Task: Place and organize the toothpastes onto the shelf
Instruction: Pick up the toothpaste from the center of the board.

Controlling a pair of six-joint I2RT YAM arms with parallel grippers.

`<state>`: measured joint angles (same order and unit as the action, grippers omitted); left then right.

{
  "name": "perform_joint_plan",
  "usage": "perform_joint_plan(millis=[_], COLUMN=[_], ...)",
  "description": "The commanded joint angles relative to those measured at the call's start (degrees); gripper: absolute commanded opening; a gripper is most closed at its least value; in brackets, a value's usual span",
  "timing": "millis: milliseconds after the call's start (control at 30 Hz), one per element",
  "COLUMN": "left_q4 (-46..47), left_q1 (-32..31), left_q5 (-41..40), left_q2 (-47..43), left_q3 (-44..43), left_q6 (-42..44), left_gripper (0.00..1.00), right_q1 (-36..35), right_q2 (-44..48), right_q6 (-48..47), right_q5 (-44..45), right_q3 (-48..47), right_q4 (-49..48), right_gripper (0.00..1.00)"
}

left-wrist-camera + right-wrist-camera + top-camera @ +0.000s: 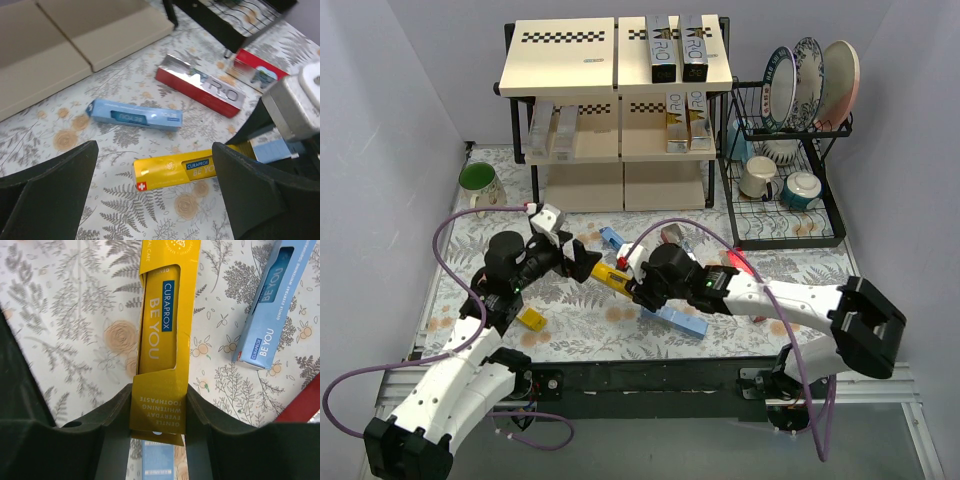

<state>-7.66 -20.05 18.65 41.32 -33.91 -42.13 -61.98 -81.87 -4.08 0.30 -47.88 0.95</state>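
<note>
One long yellow cardboard toothpaste carton point(162, 330) is held by the right gripper point(159, 407), whose dark fingers are pressed onto its near end, pinching it across the narrow width, so the long axis runs straight out from the jaws. In the top view that axis points left and slightly far, toward the left gripper point(572, 262), which hangs over the free end with its fingers spread wide, gripping nothing. The right arm has the carton; the left is merely close. The three-tier shelf with black metal frame and cream boards point(560, 60) stands well apart at the far edge, and the coming move, as I judge it, is a handover, the left gripper closing on the carton's free end before the right one lets go. The carton is thin glossy card, sharp-cornered, with a cut-out window that likely leaves its walls soft, so a hard squeeze could dent it. Whether it rests on the flat fern-and-flower printed cloth point(590, 345) or sits just above it, I cannot tell. A pale blue carton point(272, 305) and a red-and-silver carton point(200, 90) lie nearby.
</note>
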Motion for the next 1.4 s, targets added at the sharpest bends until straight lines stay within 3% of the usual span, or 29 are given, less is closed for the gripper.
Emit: perform_joint_plan(millis=[0, 133, 433, 633, 1067, 1367], left_q4=[-5.33, -17.34, -35.39, -36.99, -37.07, -40.24], left_q1=[-1.12, -2.97, -9.91, -12.64, -12.64, -12.64], left_q5=[15.96, 21.77, 15.1, 12.19, 23.44, 26.43], left_q2=[-1.42, 0.16, 6.23, 5.97, 8.16, 11.32], left_q3=[-5.02, -11.07, -22.77, -23.04, -22.69, -23.04], left_q6=[7.83, 14.87, 25.68, 31.4, 38.0, 38.18], left_gripper=[0.98, 0.98, 0.98, 0.98, 0.98, 0.84], right_q1=[0.36, 0.71, 1.15, 1.07, 1.07, 1.07], right_q2=[6.88, 11.37, 21.13, 23.5, 25.7, 26.32], right_q6=[-6.9, -9.63, -11.04, -11.13, -11.39, -11.83], right_q5=[-7.15, -7.77, -8.56, -11.89, -16.91, -17.61], right_q3=[-4.24, -5.73, -6.09, -6.88, -7.49, -7.41], right_q4=[8.44, 14.77, 19.53, 21.02, 21.72, 21.81], right_gripper=[0.35, 0.35, 0.35, 0.35, 0.35, 0.36])
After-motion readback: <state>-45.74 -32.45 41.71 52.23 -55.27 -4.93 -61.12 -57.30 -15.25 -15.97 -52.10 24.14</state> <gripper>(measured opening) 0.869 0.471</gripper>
